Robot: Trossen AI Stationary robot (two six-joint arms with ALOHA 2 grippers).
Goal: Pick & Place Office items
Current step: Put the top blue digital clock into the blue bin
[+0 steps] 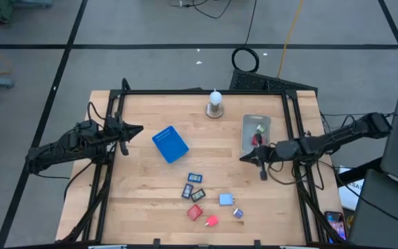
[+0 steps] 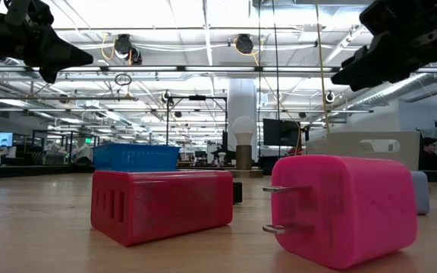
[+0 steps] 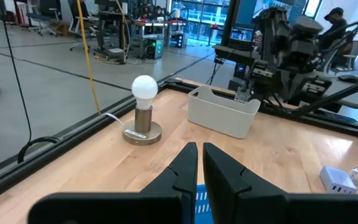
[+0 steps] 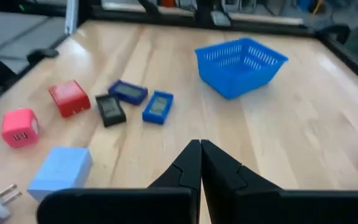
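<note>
Both claws hang clenched and empty above the pale wood-grain table [image 1: 144,187]: the left gripper [image 1: 138,129] beside the blue mesh basket [image 1: 170,144], the right gripper [image 1: 244,158] by the grey bin [image 1: 256,122]. The items [image 1: 206,197], boxy plastic plugs and perhaps flat batteries, lie scattered near the front edge.

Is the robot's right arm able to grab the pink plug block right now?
Probably yes. The pink plug block lies in the open near the table's front edge with nothing on top of it, and the right hand hangs above the table, shut and holding nothing. It must open first.
</note>
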